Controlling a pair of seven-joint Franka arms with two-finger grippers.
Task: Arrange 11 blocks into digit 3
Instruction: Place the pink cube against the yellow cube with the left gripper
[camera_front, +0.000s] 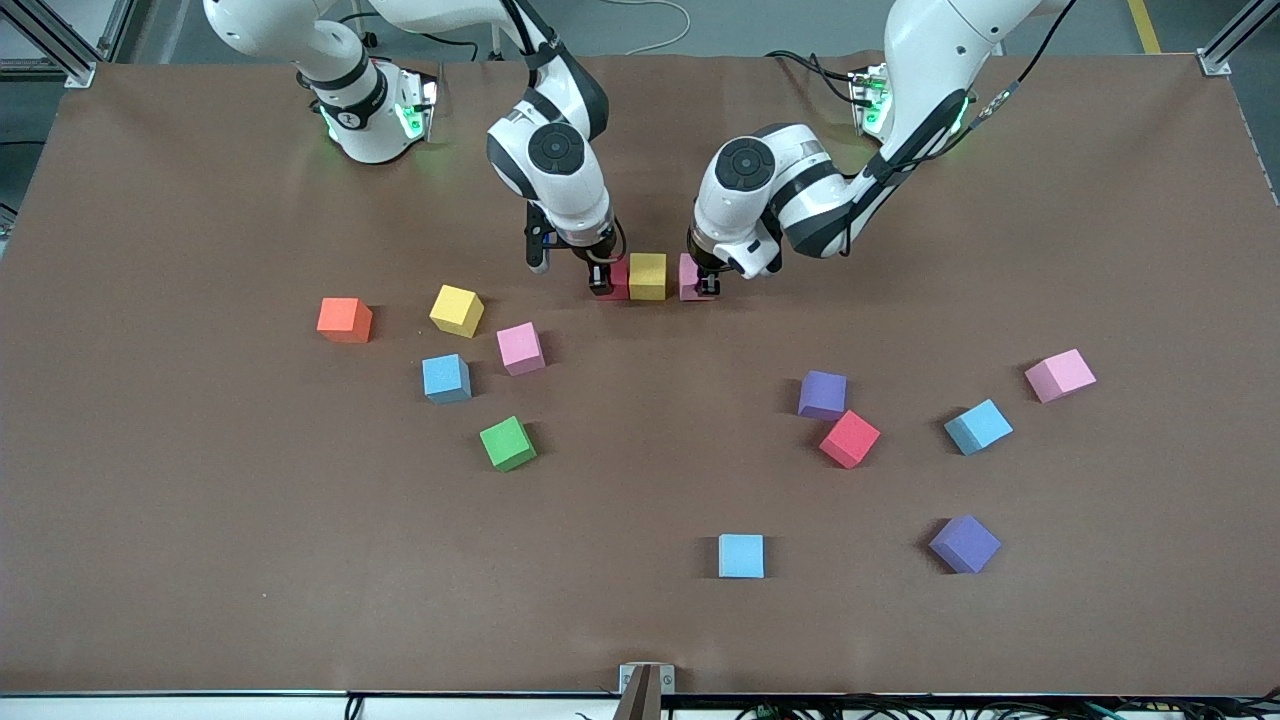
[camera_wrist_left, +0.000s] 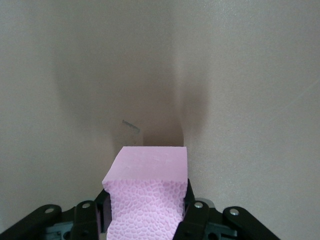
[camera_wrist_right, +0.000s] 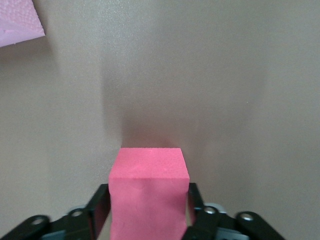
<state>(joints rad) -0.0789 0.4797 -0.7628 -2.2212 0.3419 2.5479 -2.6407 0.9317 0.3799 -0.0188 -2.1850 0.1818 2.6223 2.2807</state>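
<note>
Left pincer (camera_wrist_left: 145, 220) pinching pink block (camera_wrist_left: 147, 195), right pincer (camera_wrist_right: 147, 220) around red block (camera_wrist_right: 148, 195), grip unclear, flanking yellow block (camera_front: 647, 276) on desk (camera_front: 640, 600).

Three blocks (camera_front: 647, 277) in row near bases; others scattered nearer camera.

Brown table cover (camera_front: 200, 560), grey floor, maybe alu. frame posts

My arms are glossy white with black joint discs and black cables. Green lights glow at my bases. My left end effector (camera_front: 707, 285) and right end effector (camera_front: 600, 281) are black.
</note>
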